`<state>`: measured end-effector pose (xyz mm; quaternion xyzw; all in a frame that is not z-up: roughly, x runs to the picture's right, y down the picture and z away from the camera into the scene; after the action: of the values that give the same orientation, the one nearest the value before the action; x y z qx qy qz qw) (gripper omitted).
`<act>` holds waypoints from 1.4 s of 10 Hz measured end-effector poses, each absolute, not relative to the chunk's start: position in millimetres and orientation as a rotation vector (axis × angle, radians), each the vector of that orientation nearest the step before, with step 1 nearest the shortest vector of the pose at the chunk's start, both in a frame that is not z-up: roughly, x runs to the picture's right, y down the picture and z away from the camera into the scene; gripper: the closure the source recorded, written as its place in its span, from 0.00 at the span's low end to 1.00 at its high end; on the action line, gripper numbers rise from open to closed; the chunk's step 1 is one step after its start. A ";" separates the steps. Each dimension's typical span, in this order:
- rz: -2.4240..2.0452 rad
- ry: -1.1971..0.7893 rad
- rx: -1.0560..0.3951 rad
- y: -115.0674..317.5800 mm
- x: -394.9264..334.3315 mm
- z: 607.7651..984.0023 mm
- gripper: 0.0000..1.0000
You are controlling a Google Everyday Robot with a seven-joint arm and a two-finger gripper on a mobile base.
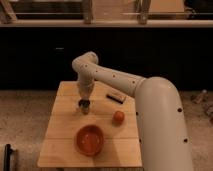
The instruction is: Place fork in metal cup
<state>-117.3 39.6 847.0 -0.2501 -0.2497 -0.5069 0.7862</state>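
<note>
The metal cup [84, 106] is a small dark-grey shiny cup on the wooden table [60, 135], left of centre. My gripper [84, 99] hangs straight down right over the cup, its tip at the cup's rim. The fork does not show; it is hidden at the gripper or in the cup. The white arm reaches in from the right across the table's far side.
An orange bowl [90, 140] sits near the table's front. A small orange-red round object [118, 117] lies right of the cup. A flat dark block with a pale top [115, 97] lies at the back right. A dark wall stands behind the table.
</note>
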 end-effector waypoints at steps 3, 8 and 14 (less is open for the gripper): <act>-1.096 -0.550 -0.538 41.6 -121.6 843.3 0.35; -1.097 -0.559 -0.531 45.4 -124.6 837.7 0.20; -1.092 -0.566 -0.509 45.5 -120.5 834.8 0.20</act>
<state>-120.5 45.5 834.8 -0.2360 -0.2626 -0.5067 0.7865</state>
